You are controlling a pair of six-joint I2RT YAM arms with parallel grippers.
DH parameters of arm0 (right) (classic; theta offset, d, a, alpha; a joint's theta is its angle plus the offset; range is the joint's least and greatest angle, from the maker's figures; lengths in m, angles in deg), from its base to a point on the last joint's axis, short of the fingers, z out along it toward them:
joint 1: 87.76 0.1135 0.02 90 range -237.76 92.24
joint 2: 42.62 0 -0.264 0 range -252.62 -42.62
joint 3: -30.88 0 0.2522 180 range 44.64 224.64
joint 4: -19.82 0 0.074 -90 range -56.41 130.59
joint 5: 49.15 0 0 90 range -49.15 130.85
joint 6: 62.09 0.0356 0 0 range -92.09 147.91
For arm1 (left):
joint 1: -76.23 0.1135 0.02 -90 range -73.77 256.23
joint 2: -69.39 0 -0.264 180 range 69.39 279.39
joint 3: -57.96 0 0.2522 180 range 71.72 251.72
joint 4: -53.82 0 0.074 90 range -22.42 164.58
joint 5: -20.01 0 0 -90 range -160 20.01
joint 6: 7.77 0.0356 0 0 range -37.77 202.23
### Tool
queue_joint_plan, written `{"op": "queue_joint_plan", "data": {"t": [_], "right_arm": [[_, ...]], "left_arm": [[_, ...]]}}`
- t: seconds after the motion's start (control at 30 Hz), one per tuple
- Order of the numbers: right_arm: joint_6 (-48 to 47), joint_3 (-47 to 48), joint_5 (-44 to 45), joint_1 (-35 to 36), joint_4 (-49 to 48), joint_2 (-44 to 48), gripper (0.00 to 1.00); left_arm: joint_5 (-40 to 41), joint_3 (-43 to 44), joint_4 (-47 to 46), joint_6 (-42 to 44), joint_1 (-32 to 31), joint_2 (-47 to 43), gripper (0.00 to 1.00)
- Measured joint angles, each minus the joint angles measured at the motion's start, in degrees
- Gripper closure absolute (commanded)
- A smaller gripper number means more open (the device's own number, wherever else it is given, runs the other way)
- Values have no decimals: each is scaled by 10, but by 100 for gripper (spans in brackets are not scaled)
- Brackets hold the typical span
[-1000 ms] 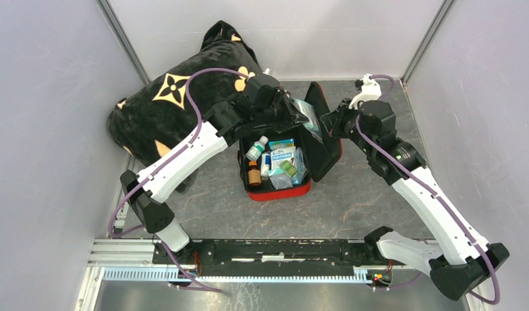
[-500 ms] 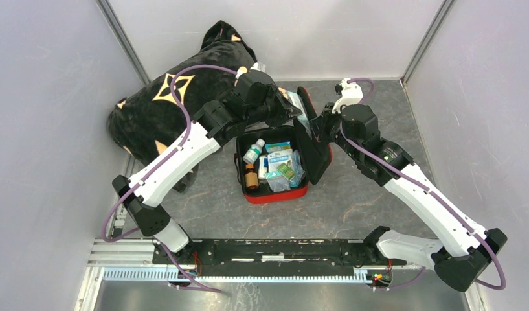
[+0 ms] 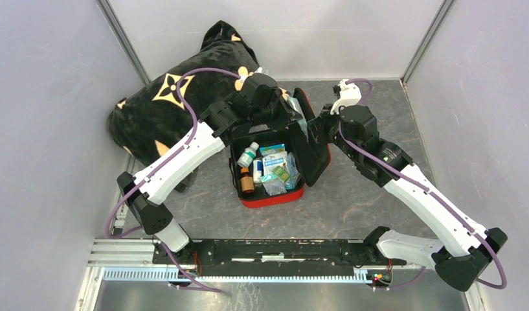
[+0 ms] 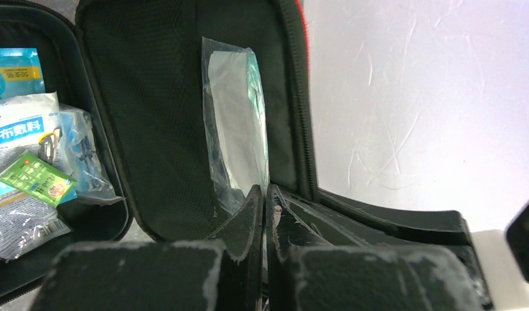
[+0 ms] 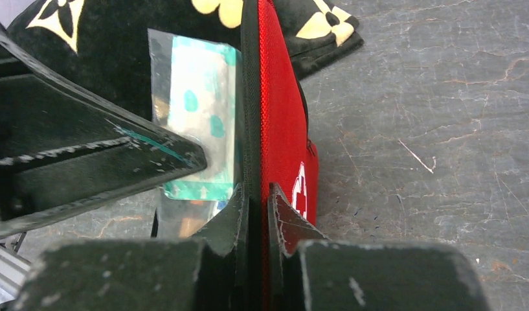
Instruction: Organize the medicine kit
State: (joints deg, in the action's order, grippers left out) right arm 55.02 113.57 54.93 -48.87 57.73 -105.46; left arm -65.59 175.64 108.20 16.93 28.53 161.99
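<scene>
Red rounded-square hard-shell zip case (image 3: 274,199), open on grey surface (image 3: 359,207) | left tool (image 4: 265,197) pinching clear plastic packet (image 4: 236,116) | right tool (image 5: 254,194) clamping lid rim (image 5: 250,97).

Table top (image 3: 365,207): dark grey, stone-patterned, with pale veins and fine scratches. It lies open to the right of the right gripper (image 5: 256,194). Pale lilac-grey wall panels (image 3: 41,129) stand to the left of the left gripper (image 4: 265,194), beyond both grippers, and to the right of the right one. Metal corner posts (image 3: 122,39) join them. An aluminium rail (image 3: 119,249) runs along the near edge, well behind both grippers. Light is even, shadows soft.
</scene>
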Motion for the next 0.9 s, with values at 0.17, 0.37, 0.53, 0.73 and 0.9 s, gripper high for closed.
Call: {"op": "queue_joint_plan", "data": {"t": [0.17,0.37,0.53,0.73,0.9], "right_arm": [[0,0,1,0,0,0,100],[-2,0,2,0,0,1,100],[-4,0,2,0,1,2,100],[-5,-2,2,0,5,2,100],[-6,-9,7,0,4,6,100]], "left_arm": [[-5,-19,0,0,0,9,98],[-7,-24,0,0,0,31,98],[-11,-24,0,5,0,47,98],[-16,-24,0,13,0,63,73],[-19,-24,0,31,0,72,49]]}}
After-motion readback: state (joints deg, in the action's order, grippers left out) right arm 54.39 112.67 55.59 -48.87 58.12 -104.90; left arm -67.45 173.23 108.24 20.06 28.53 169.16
